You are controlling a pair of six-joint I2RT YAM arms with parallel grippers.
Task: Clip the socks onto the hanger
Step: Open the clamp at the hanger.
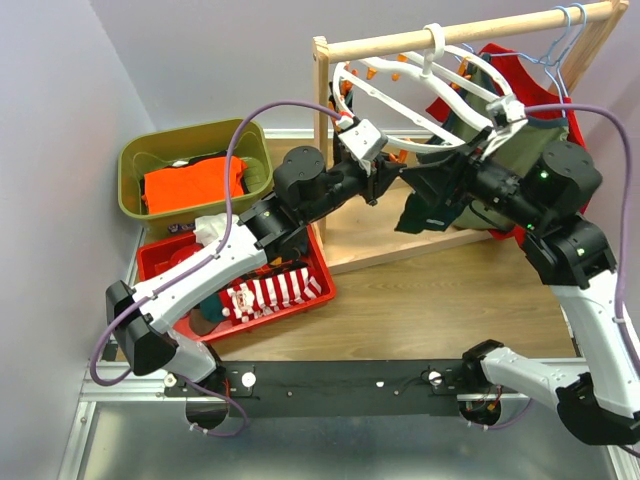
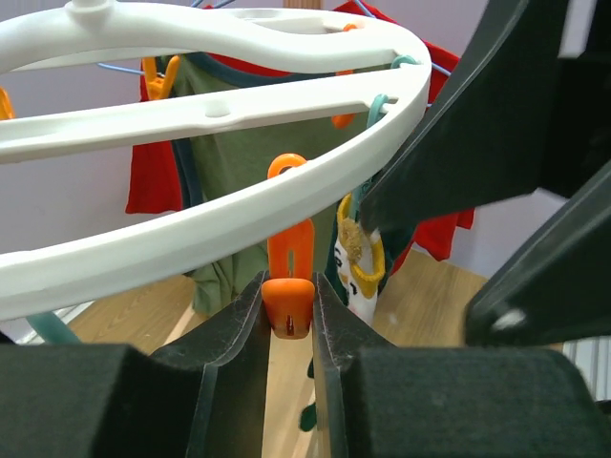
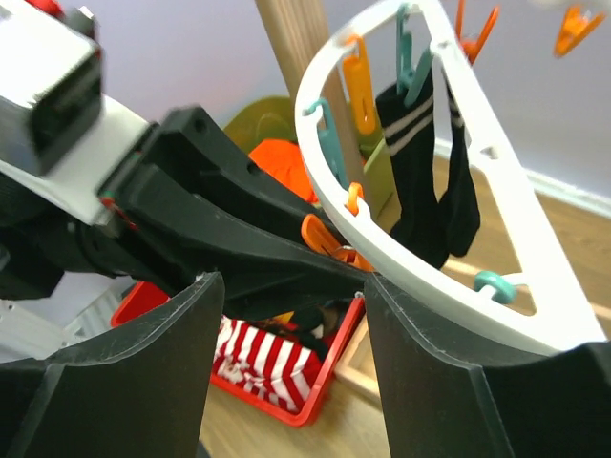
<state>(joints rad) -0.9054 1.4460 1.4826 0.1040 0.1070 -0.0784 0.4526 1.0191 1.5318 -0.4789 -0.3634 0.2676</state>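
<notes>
The white ring hanger [image 1: 400,85] hangs from the wooden rack. My left gripper [image 1: 378,185] reaches up under its rim [image 2: 191,234] and is shut on a dangling orange clip [image 2: 288,303], pinching its lower end. My right gripper [image 1: 450,183] is open and empty just right of it, its jaws [image 3: 291,280] wide apart below the rim [image 3: 496,258]. A black sock with white stripes [image 3: 430,181] hangs clipped on the far side. A white, yellow and dark green sock [image 2: 361,286] hangs beside the orange clip. A red-and-white striped sock [image 1: 268,292] lies in the red basket.
The red basket [image 1: 322,268] sits on the floor at left, with a green bin [image 1: 140,200] holding an orange garment [image 1: 190,183] behind it. The wooden rack [image 1: 450,35] also carries olive and red shirts [image 1: 520,135] on light-blue hangers at right.
</notes>
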